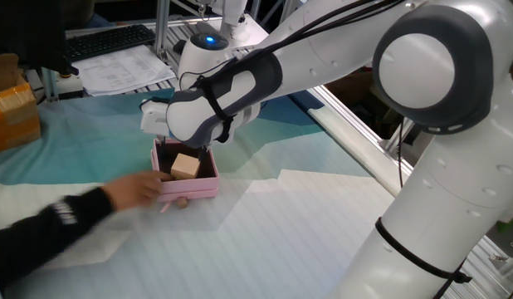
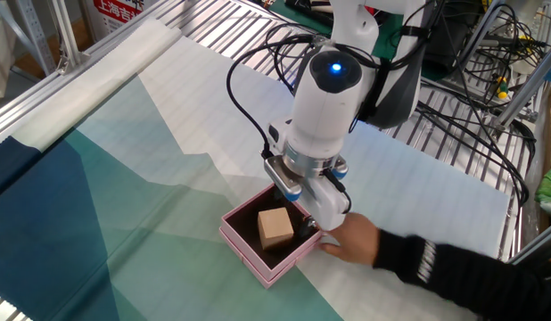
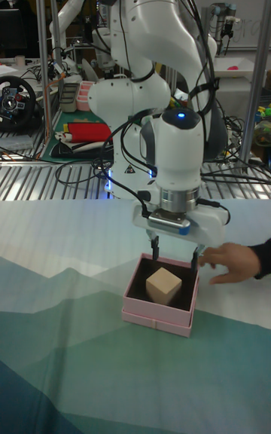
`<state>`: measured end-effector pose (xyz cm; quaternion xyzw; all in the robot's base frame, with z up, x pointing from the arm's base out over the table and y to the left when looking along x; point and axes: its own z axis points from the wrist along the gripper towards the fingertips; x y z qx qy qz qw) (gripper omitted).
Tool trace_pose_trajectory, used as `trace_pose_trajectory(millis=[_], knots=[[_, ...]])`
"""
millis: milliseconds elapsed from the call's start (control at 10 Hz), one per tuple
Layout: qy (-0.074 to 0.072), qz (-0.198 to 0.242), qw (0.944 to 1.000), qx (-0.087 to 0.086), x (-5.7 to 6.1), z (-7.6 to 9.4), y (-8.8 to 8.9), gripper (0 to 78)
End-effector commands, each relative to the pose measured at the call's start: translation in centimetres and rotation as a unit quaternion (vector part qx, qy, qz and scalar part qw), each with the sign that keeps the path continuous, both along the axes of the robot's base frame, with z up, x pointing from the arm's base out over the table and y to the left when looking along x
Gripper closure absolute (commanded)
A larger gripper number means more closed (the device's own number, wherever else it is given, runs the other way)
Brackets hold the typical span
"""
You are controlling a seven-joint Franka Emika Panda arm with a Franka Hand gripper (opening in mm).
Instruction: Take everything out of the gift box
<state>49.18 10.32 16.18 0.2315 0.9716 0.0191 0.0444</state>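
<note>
The pale-pink gift box (image 1: 194,189) (image 2: 249,254) (image 3: 154,317) sits on the teal and white cloth, its dark inside showing. A light-tan cube (image 1: 185,165) (image 2: 276,227) (image 3: 163,284) lies in it, tipped at an angle. My gripper (image 3: 175,253) (image 1: 183,148) (image 2: 298,207) hangs open just over the box's far side, one finger near each far corner, the cube below and slightly in front of them. Nothing is between the fingers. The rest of the box floor is partly hidden by the cube and walls.
A person's hand (image 1: 140,189) (image 2: 351,242) (image 3: 229,261) in a black sleeve is at the box's side. An orange-brown carton (image 1: 12,112) stands at the far left. Papers (image 1: 115,71) and a keyboard (image 1: 107,40) lie behind. Metal rails (image 2: 70,62) border the table.
</note>
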Motion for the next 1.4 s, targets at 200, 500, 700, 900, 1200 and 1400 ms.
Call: trace_pose_trajectory(millis=[200,500,700,900,1200,1400], knots=[[-0.002,-0.014,0.9999,-0.001,0.1,-0.8,-0.4,0.1],[0.001,-0.043,0.9991,0.0,0.2,-1.8,-0.9,0.1],[0.0,-0.051,0.9987,-0.001,0.4,-2.5,-1.3,0.1],[0.0,-0.066,0.9978,0.0,0.5,-2.8,-1.6,0.1],[-0.002,-0.085,0.9964,0.002,0.5,-3.6,-1.7,0.1],[0.0,-0.095,0.9955,0.003,0.6,-4.0,-1.7,0.1]])
